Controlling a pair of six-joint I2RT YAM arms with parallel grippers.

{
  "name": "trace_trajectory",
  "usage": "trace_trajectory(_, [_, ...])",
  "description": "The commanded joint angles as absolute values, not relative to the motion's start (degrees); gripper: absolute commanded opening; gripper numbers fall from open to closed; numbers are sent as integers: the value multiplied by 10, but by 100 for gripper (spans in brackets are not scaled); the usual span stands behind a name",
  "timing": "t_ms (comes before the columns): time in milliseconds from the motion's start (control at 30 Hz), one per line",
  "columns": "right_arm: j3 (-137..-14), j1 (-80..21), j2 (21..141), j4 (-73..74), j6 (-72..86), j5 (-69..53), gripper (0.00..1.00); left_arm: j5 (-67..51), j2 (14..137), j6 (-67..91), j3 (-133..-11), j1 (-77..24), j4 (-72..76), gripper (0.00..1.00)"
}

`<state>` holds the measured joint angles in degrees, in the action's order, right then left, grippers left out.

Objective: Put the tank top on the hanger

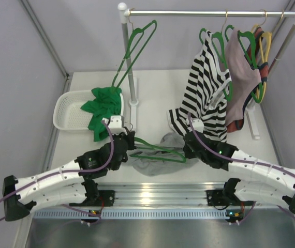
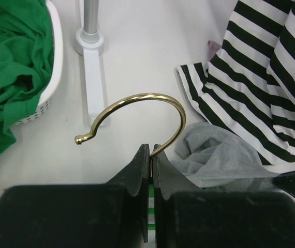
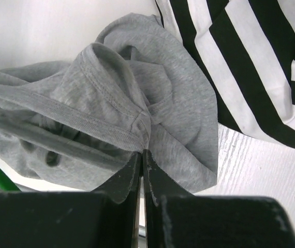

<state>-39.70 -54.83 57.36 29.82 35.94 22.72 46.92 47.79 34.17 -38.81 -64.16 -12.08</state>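
Observation:
The light-grey tank top (image 1: 155,161) lies crumpled on the table between my arms; it also shows in the left wrist view (image 2: 215,157) and the right wrist view (image 3: 137,103). The green hanger (image 1: 160,153) is held up in the air above it. My left gripper (image 2: 151,150) is shut on the base of the hanger's gold hook (image 2: 137,111), seen from above at the hanger's left end (image 1: 128,142). My right gripper (image 3: 142,155) is shut on a bunched hem of the tank top, at the hanger's right end (image 1: 188,147).
A white basket (image 1: 67,111) with a bright green garment (image 1: 103,108) stands at the left. The rail's left end carries a spare green hanger (image 1: 137,46). A striped top (image 1: 207,93) and other garments hang on the rail at the right.

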Motion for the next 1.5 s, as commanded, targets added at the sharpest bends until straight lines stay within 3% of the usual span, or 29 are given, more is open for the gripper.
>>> trace_trajectory(0, [-392,-541,548,298,369,232,0,526,467,353,-418,-635,-132,0])
trace_trajectory(600, [-396,-542,520,316,375,229,0,562,466,332,-435,-611,-156,0])
trace_trajectory(1167, [-484,-576,512,361,373,227,0,570,500,327,-433,-606,-159,0])
trace_trajectory(1467, [-452,-593,519,369,387,266,0,549,468,319,-439,-600,-152,0])
